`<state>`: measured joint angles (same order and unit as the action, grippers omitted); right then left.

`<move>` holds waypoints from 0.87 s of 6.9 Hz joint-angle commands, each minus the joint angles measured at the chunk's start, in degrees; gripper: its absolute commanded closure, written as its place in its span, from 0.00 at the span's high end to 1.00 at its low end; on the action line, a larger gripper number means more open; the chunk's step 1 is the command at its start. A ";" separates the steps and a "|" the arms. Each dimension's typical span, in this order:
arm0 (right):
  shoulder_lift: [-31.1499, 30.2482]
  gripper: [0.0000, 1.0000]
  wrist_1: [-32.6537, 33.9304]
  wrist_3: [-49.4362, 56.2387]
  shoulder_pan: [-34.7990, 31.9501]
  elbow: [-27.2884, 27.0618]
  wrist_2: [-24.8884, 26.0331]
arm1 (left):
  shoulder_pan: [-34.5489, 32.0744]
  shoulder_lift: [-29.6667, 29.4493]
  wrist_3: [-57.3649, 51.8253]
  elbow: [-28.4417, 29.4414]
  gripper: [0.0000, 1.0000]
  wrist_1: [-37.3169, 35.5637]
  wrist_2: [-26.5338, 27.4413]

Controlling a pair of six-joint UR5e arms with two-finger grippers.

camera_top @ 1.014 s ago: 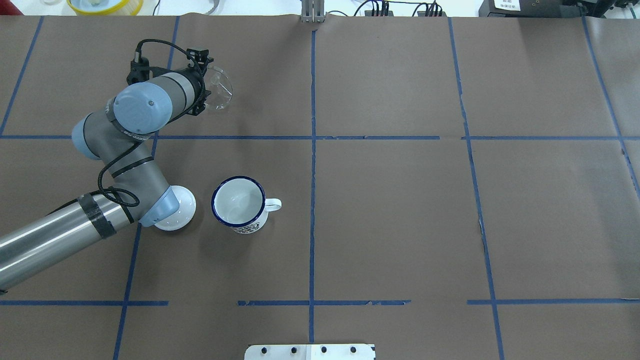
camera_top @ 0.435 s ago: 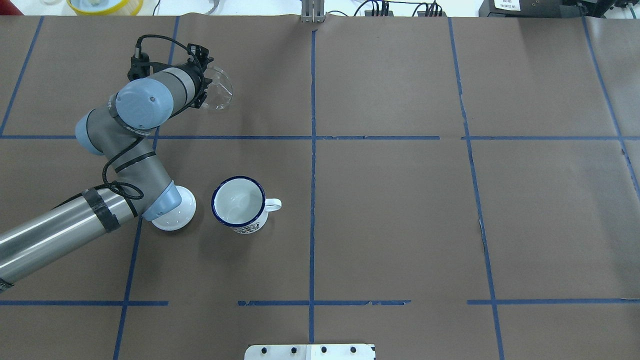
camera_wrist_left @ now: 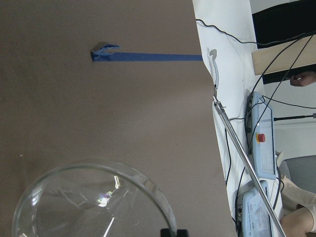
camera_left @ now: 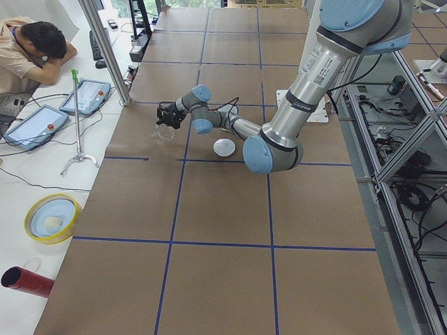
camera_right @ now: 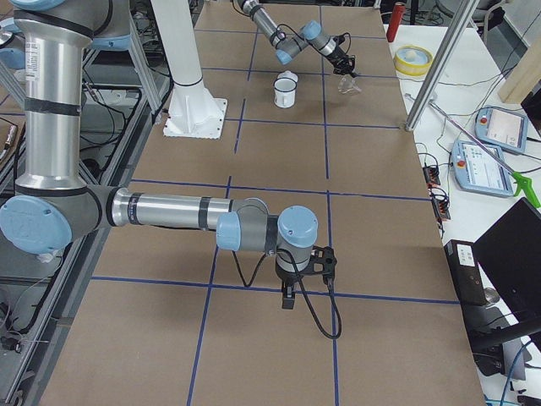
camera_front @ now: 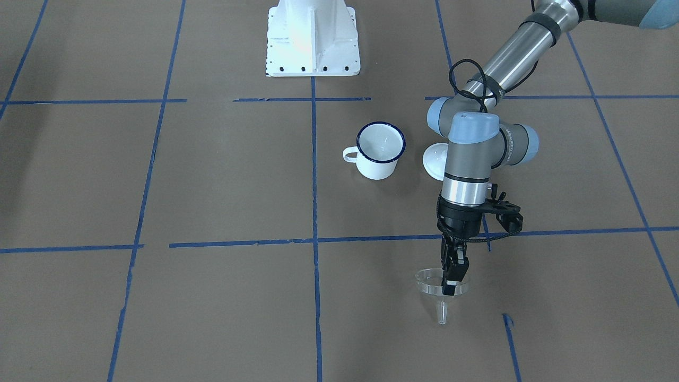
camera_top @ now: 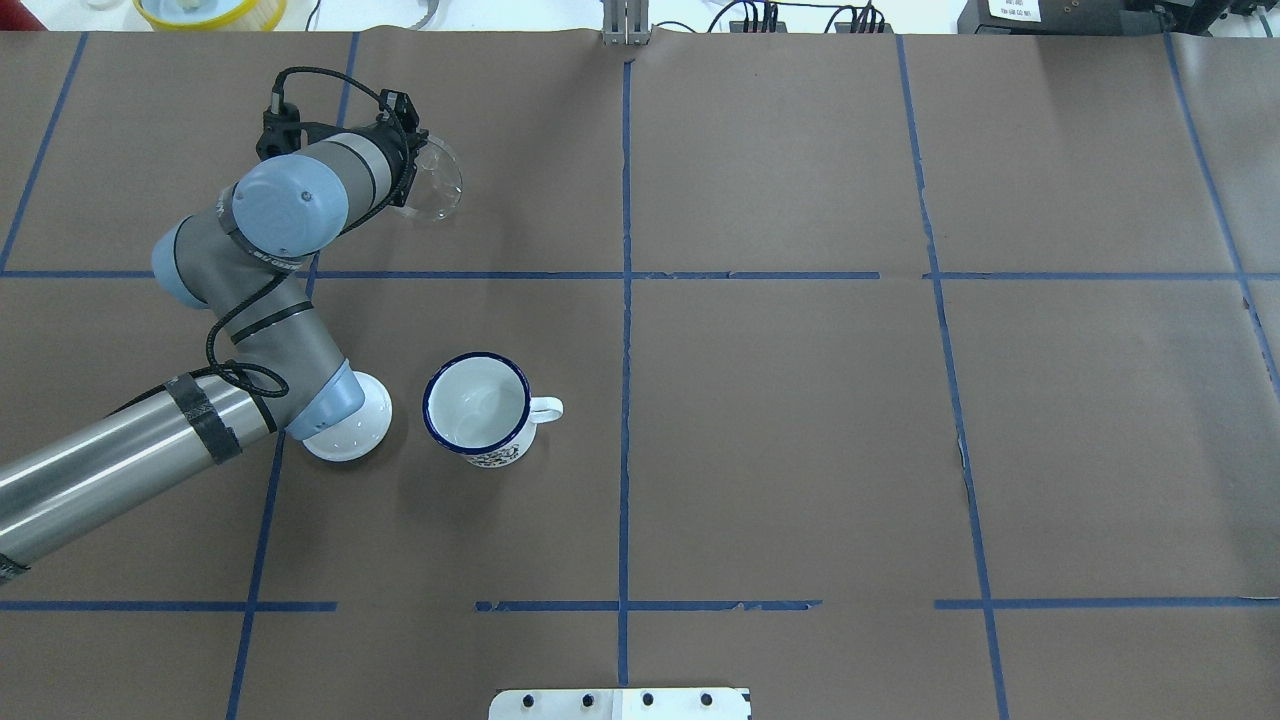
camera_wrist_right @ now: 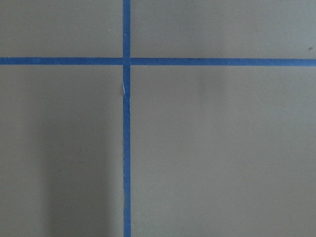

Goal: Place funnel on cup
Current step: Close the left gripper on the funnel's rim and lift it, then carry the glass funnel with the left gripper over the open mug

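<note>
The clear funnel (camera_front: 436,286) lies on its side, stem toward the far edge, on the table on the far left; it also shows in the overhead view (camera_top: 437,185) and the left wrist view (camera_wrist_left: 94,205). My left gripper (camera_front: 450,280) points down and is shut on the funnel's rim. The white mug with a dark blue rim (camera_top: 478,405) stands upright and empty nearer the robot, handle to the right; it also shows in the front view (camera_front: 379,151). My right gripper (camera_right: 287,298) shows only in the right side view, low over bare table, and I cannot tell if it is open.
A round white lid (camera_top: 352,432) lies just left of the mug, partly under my left arm's elbow. A white robot base (camera_front: 313,37) stands at the near table edge. Blue tape lines cross the brown table cover. A yellow bowl (camera_top: 210,10) sits beyond the far edge.
My left wrist has turned and shifted slightly toward the far edge, while the funnel has stayed about where it was. The mug and lid have not moved.
</note>
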<state>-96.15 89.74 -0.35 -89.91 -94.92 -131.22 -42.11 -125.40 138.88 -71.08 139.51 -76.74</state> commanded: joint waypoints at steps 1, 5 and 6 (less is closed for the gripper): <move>0.00 1.00 0.00 0.00 0.00 0.00 0.00 | -2.35 -0.89 -0.01 -2.03 0.00 0.24 -0.33; 0.00 1.00 0.00 0.00 0.00 0.00 0.00 | -3.77 -0.28 -4.98 -21.23 0.00 -8.66 -11.56; 0.00 1.00 0.00 0.00 0.00 0.00 0.00 | -3.68 -0.54 -11.81 -28.95 0.00 -18.82 -16.29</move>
<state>-96.15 89.74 -0.35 -89.91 -94.92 -131.22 -45.85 -125.82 133.27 -91.88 130.27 -88.09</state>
